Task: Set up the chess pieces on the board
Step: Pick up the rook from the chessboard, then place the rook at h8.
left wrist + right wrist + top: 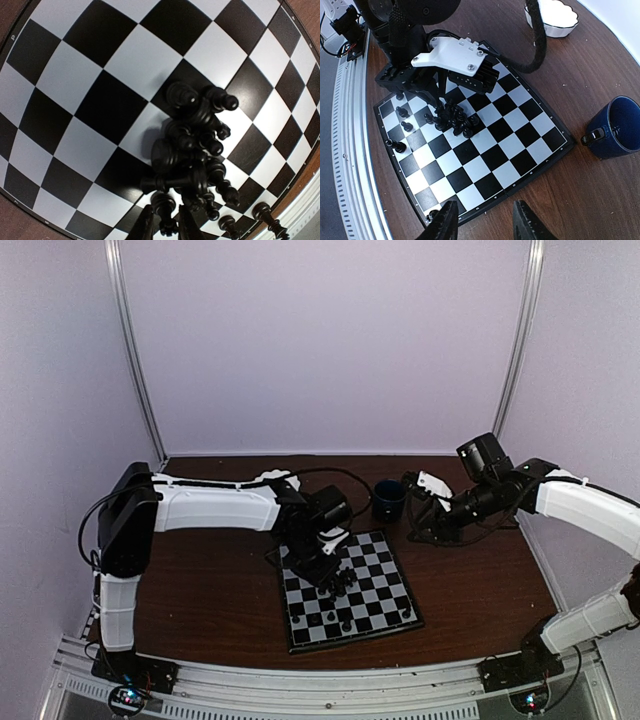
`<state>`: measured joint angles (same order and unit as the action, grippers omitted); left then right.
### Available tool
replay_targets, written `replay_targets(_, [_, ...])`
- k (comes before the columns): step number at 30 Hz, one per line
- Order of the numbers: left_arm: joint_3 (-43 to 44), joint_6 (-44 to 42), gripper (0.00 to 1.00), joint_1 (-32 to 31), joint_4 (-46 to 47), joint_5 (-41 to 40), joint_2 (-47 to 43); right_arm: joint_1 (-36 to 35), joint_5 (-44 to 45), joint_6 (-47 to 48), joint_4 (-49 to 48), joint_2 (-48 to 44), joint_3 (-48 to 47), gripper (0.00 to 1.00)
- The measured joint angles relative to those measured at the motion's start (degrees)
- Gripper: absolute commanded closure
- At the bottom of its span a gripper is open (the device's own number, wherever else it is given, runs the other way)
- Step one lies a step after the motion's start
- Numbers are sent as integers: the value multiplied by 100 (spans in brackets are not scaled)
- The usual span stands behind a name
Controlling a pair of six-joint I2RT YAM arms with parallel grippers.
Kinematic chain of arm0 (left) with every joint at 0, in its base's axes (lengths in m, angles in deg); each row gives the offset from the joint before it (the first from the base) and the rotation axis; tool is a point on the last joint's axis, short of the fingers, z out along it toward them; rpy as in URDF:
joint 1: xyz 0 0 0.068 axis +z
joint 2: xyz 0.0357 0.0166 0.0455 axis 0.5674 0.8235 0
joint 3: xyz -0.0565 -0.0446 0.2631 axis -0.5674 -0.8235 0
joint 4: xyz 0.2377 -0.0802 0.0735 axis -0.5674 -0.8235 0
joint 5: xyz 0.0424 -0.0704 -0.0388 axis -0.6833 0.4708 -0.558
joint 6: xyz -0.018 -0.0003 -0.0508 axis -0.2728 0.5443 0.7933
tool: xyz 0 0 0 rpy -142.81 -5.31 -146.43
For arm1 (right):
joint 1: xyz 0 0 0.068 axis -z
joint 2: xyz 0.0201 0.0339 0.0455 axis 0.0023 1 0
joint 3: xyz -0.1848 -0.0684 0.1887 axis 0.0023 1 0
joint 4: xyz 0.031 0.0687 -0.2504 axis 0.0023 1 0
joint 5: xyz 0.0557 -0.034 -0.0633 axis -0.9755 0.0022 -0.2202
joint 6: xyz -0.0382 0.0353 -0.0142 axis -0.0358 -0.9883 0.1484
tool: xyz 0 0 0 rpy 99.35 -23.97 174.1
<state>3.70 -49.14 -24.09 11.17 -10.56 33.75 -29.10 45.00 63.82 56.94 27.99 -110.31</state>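
The board [385, 575] lies in the middle of the table; it also shows in the left wrist view [75, 100] and the right wrist view [510, 150]. A heap of black chess pieces [200, 135] lies tumbled on it, also seen from the right wrist [452, 117]. A few pieces stand alone near the board's edge [395, 145]. My left gripper [333, 573] is down at the heap, its jaws closed on one black piece [165, 212]. My right gripper [485, 225] is open and empty, above the table just off the board's edge.
A dark blue mug [388, 498] stands beyond the board's far right corner, close to my right gripper [412, 502]. A white scalloped bowl [552, 12] sits at the back, partly behind the left arm. The left arm's black cable [537, 35] hangs over the board's far side.
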Motion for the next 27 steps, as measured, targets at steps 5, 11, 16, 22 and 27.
replay_targets(5, [0, 0, 87, 0, -2, 15, 2, 0, 0, 2, 0, 0, 0, 61])
replay_targets(11, [-13, -2, 87, 0, -205, -138, -131, 2, 0, 9, 0, 0, 0, 61])
replay_targets(16, [-208, -9, 86, -9, -400, -286, -866, 2, 0, 11, -4, 0, 0, 61])
replay_targets(22, [-299, 70, 87, -540, -772, -634, -1711, 2, 2, 13, -4, 0, 2, 61])
replay_targets(27, [-619, 326, 87, -1207, -981, -730, -1891, 2, 2, 15, -4, 0, 4, 61])
